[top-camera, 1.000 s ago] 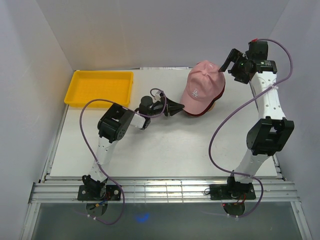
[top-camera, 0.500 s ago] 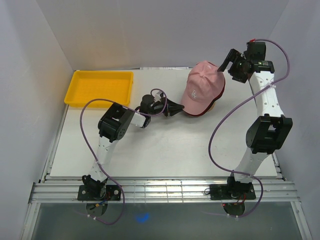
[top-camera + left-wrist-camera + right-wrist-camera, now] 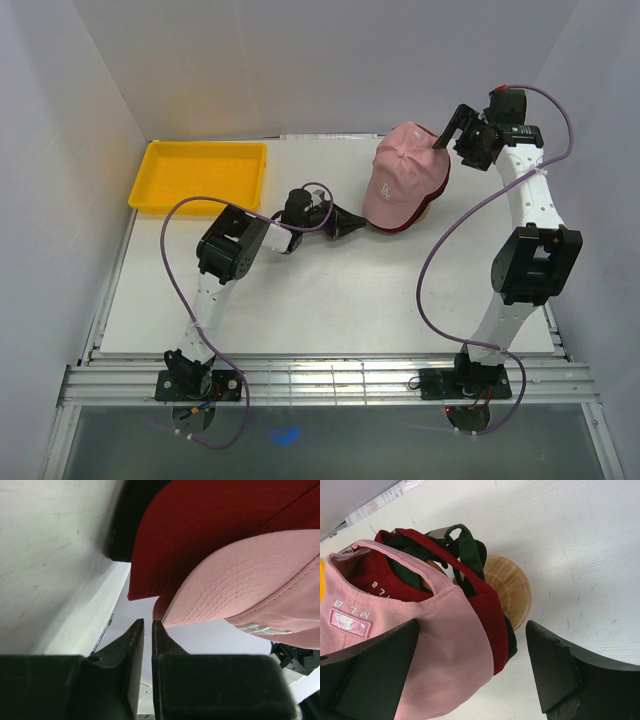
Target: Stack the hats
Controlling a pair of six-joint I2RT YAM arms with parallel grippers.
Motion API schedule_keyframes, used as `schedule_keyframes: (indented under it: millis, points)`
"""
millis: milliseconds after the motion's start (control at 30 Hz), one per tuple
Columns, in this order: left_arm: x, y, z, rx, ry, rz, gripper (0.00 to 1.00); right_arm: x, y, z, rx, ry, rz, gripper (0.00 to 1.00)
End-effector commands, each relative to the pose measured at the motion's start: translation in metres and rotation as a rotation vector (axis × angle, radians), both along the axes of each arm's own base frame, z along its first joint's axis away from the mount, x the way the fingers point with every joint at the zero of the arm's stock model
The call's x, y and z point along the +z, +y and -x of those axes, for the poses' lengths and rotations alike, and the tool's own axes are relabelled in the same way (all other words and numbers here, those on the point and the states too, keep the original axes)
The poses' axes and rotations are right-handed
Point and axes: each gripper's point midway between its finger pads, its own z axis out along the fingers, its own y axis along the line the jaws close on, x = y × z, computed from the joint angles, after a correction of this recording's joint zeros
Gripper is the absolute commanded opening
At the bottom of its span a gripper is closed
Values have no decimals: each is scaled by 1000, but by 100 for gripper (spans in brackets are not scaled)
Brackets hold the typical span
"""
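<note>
- Several hats sit in one pile at the far right of the table (image 3: 330,300) in the top view. The pink hat (image 3: 405,175) is on top, and a red hat (image 3: 393,226) shows only as a rim beneath it.
- No loose hat lies elsewhere on the table or in the yellow tray (image 3: 200,148), so the stacking looks all but done. At most, I judge, the brims need squaring up and the arms need to back off.
- The left gripper (image 3: 352,221) points at the pile's brim side, and the right gripper (image 3: 447,128) hangs just beyond the crown. From this height I cannot read either set of jaws.
- The left wrist view fills that in. The left gripper (image 3: 148,626) has its jaws drawn almost together, a thin slit between them and nothing in it.
- It also shows the brims from the side, which the top view hides. The pink brim lies over the red one, with a dark hat (image 3: 122,530) behind.
- The right wrist view shows the right gripper (image 3: 471,625) with jaws spread wide and holding nothing, the pile's back edge between them and below.
- This view shows the wooden stand (image 3: 512,590) carrying the pile, and a green hat (image 3: 467,545) whose strap loops out under the red one.
</note>
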Motion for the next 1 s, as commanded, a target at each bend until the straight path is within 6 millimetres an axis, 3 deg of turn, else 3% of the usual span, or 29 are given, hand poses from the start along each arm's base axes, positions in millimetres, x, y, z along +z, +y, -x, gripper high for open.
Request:
schedule_keyframes:
  millis: [0, 300, 600, 967]
  points:
    - [-46, 8, 3, 20, 141, -110, 0, -5, -6, -7, -20, -12, 17, 92]
    - [-55, 12, 0, 24, 160, -149, 0, -23, -14, -7, -55, 24, 35, 87]
    - [-35, 21, -7, 20, 80, -179, 0, -8, -12, -3, -42, -12, 27, 89]
    - [7, 16, -13, -56, -92, -218, 0, 10, -8, -4, -14, -51, 13, 97]
